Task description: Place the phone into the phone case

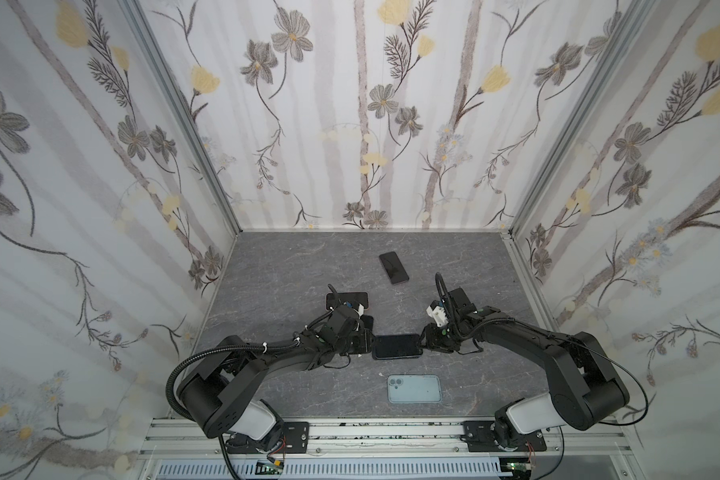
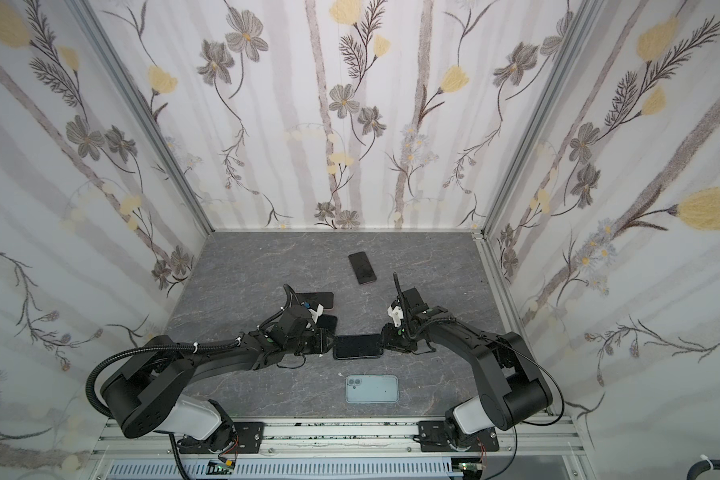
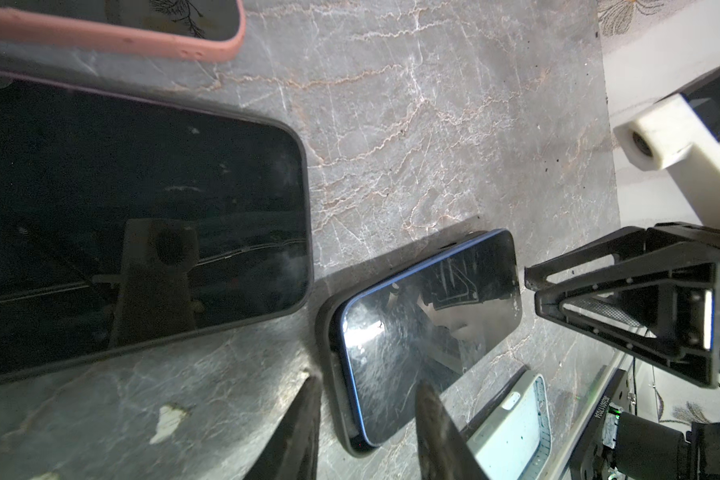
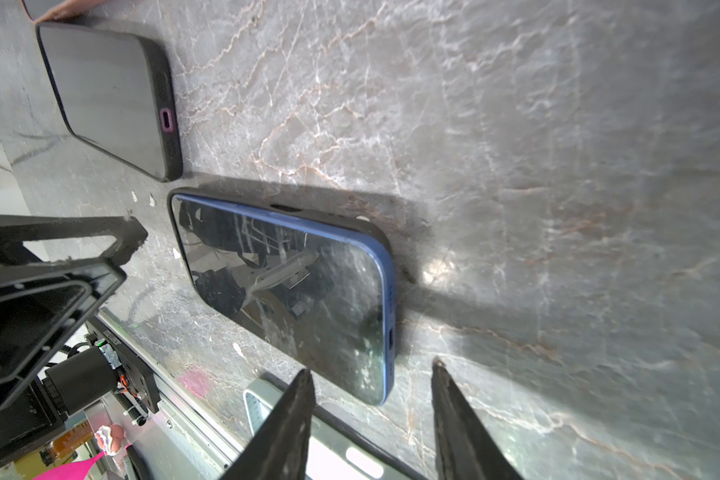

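The phone [image 1: 397, 346] lying in its black case [image 3: 327, 332], between the two grippers.
Left gripper [image 3: 367, 382] and right gripper [image 4: 371, 366] are both spread, pinching nothing; one long phone edge seems unseated, so an off-centre press could tip it out or skid the case.

We've got glossy glass on the phone [image 4: 292, 291], smudged and scratched, with a smooth blue rim. The phone case [image 3: 328, 332] around it looks matt black and rubbery. The surface [image 4: 516, 166] is grey, veined and stone-like with a faint sheen. The right tool [image 4: 371, 368] is matt black plastic, its fingers [image 4: 283, 428] scuffed.
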{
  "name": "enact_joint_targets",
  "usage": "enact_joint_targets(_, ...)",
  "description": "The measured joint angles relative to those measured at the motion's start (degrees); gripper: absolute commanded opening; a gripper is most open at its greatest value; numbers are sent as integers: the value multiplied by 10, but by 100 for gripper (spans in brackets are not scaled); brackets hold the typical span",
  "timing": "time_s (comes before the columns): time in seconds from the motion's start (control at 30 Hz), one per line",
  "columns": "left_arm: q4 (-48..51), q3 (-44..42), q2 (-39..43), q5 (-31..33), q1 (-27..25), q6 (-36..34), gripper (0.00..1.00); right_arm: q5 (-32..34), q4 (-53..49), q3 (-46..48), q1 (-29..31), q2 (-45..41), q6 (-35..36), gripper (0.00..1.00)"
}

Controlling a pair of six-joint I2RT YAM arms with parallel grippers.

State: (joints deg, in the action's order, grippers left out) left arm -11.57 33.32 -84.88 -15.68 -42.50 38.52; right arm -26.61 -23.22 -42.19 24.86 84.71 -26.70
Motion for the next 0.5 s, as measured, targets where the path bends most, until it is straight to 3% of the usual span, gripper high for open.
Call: enact_joint_targets(0.5, 0, 0, -9, -2, -2, 0, 32, 0, 14, 9, 17, 1, -2, 44)
